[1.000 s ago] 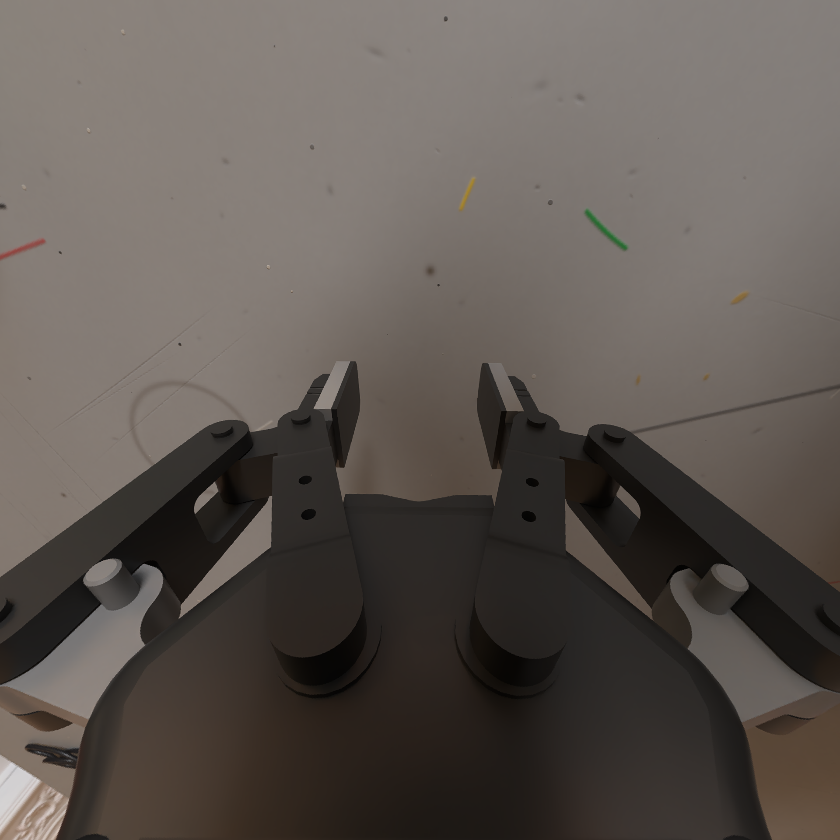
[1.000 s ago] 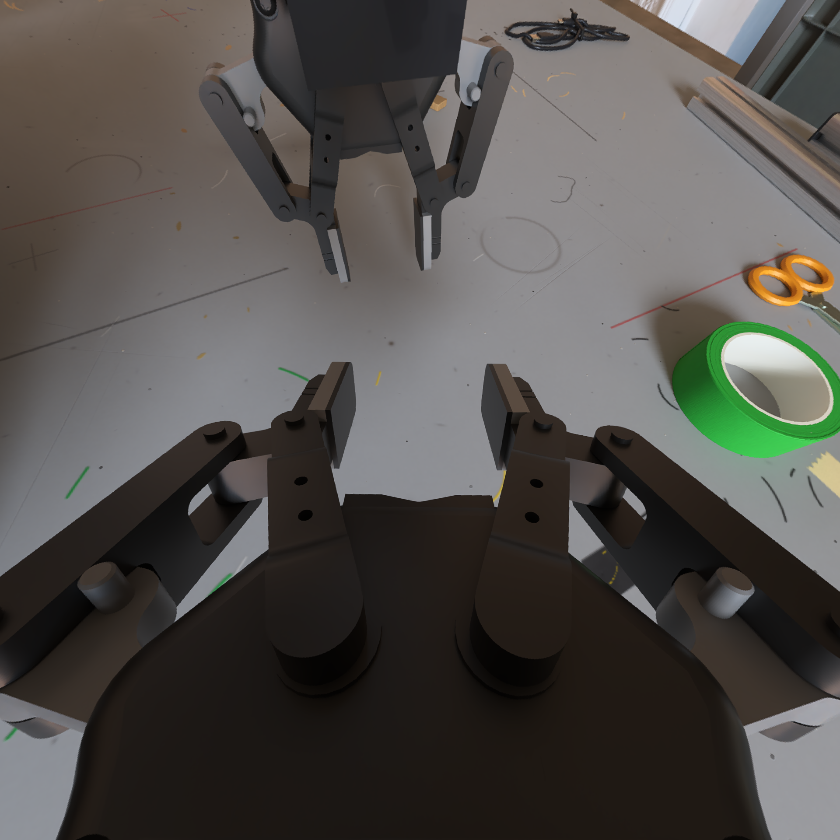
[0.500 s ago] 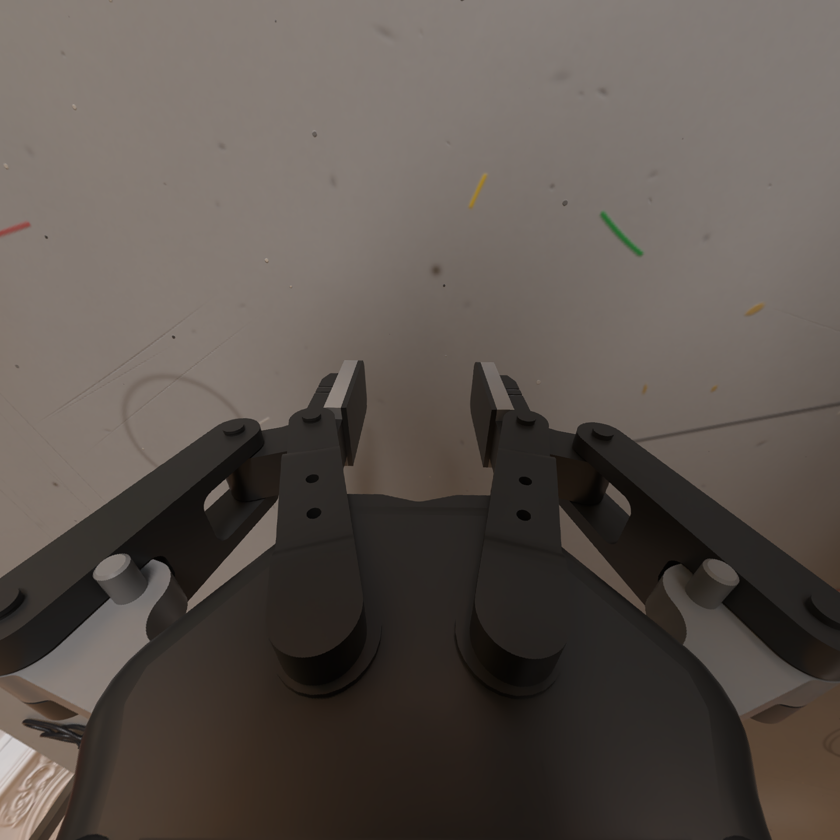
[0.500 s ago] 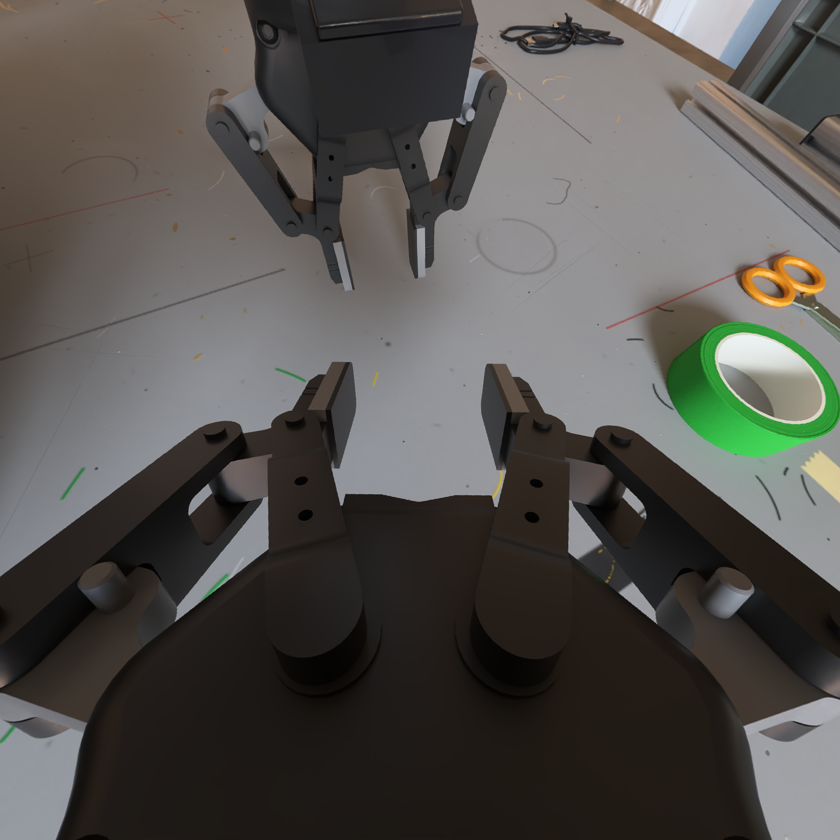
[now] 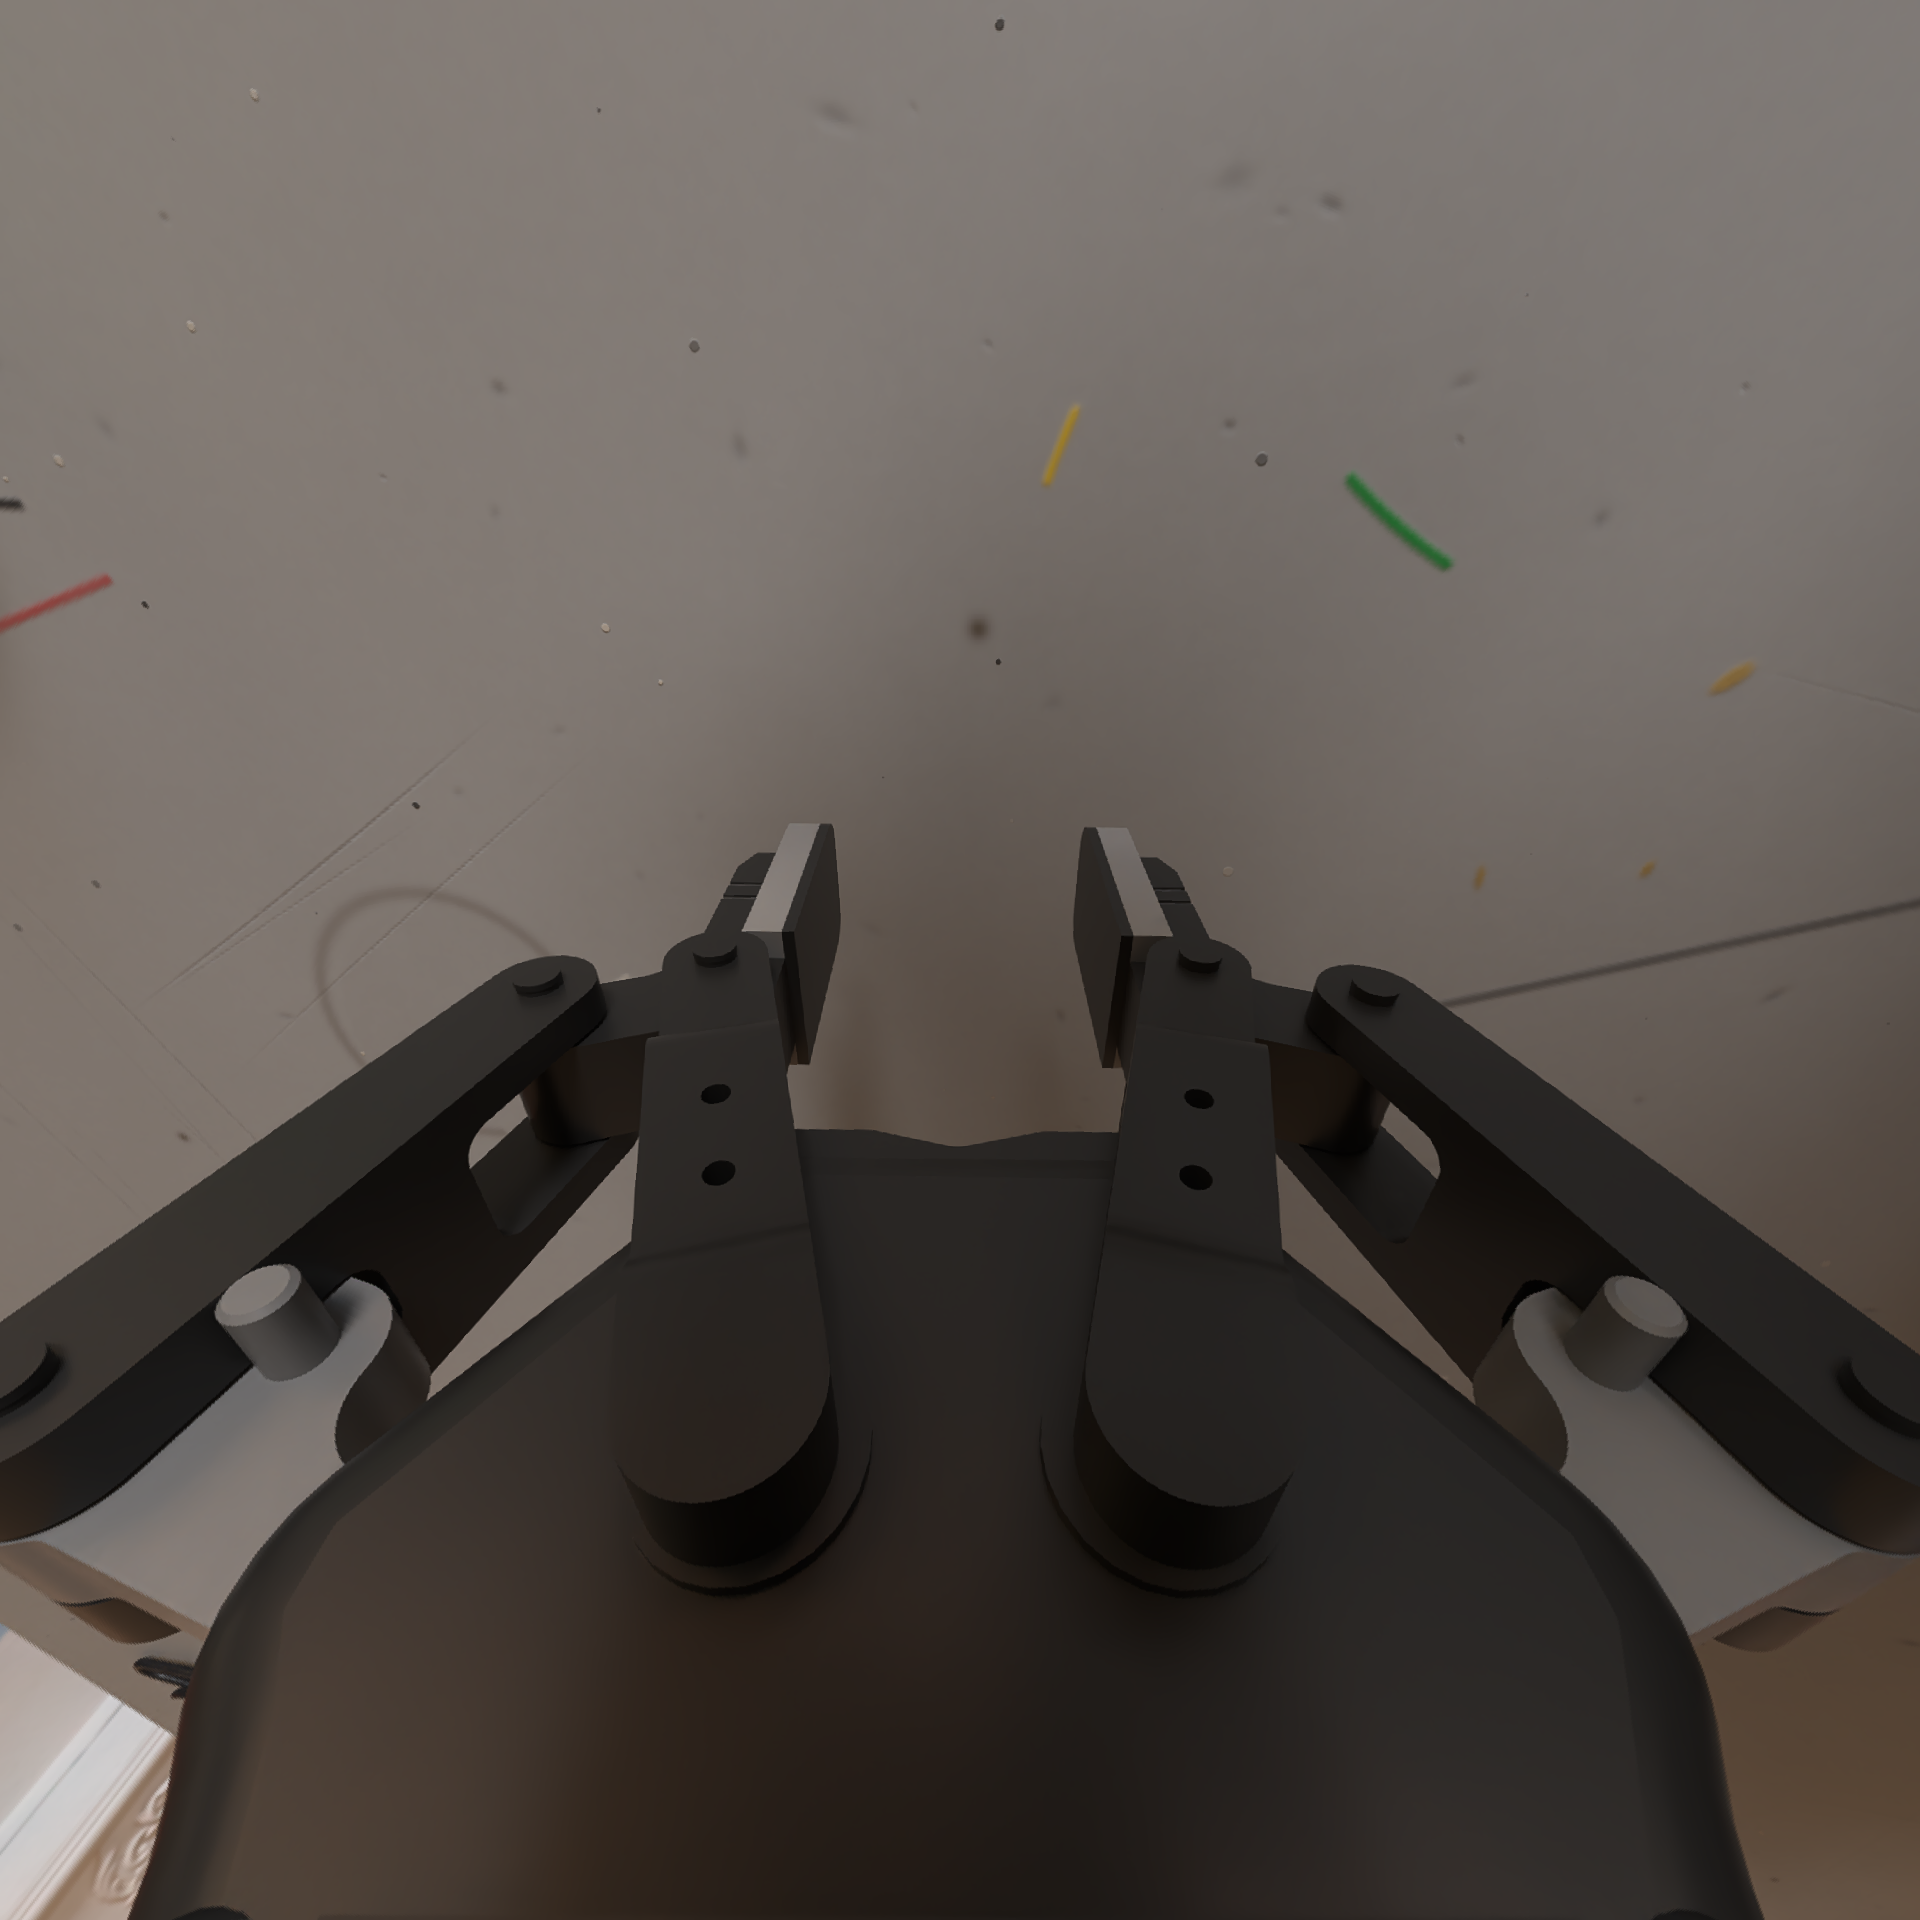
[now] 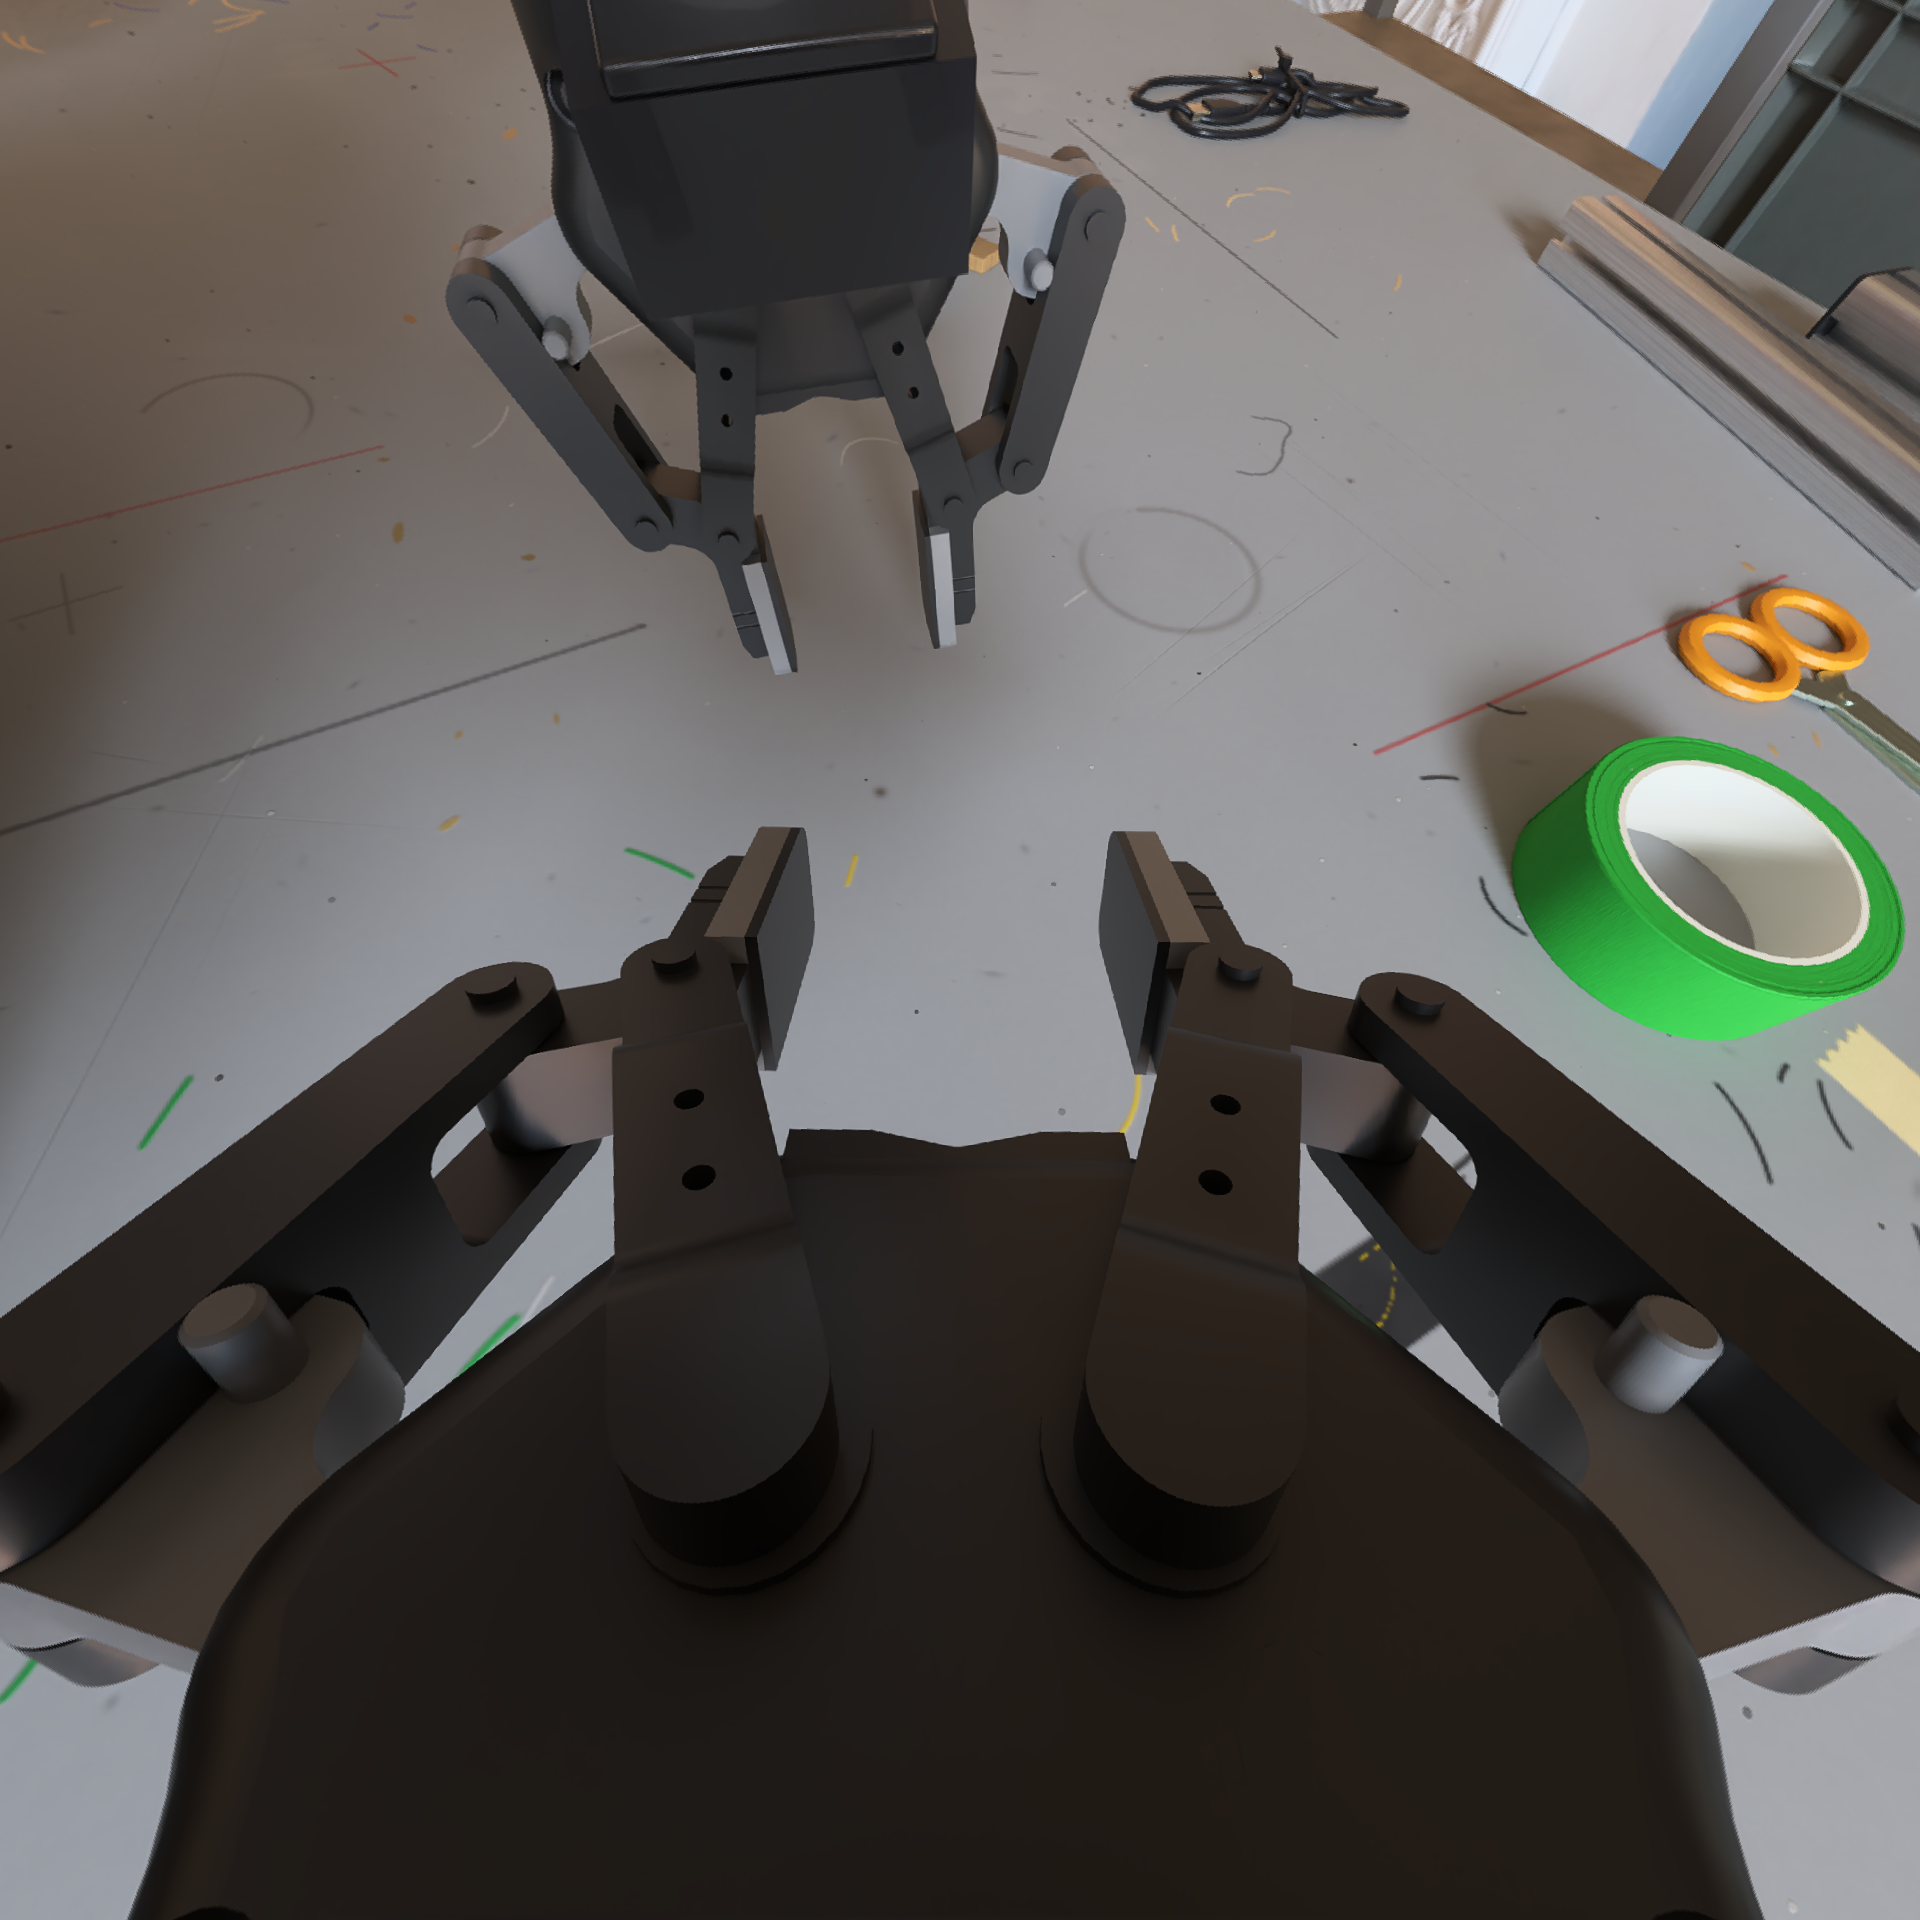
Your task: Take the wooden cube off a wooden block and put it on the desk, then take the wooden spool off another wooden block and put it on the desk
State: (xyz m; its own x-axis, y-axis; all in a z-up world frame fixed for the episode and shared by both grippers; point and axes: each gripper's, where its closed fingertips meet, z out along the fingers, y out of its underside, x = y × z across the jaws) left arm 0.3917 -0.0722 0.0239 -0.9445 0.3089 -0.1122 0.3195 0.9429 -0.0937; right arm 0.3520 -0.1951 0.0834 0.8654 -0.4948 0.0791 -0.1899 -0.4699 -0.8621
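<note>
Both end effectors, left (image 5: 956, 940) and right (image 6: 954, 930), hang half-open and empty over the bench (image 6: 312, 831), cube and spool in neither grip, so finding those blocks looks like the next job.

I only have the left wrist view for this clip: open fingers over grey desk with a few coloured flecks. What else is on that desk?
Observer: The right wrist view shows a green tape roll lying flat on the desk, at that picture's right.
Reviewer: Anything near it?
Observer: Orange-handled scissors lie just beyond the roll, not touching it.
Reviewer: And the right end effector, is it carrying a wooden piece?
Observer: No. The right end effector is open, with only bare desk showing between its fingers.
</note>
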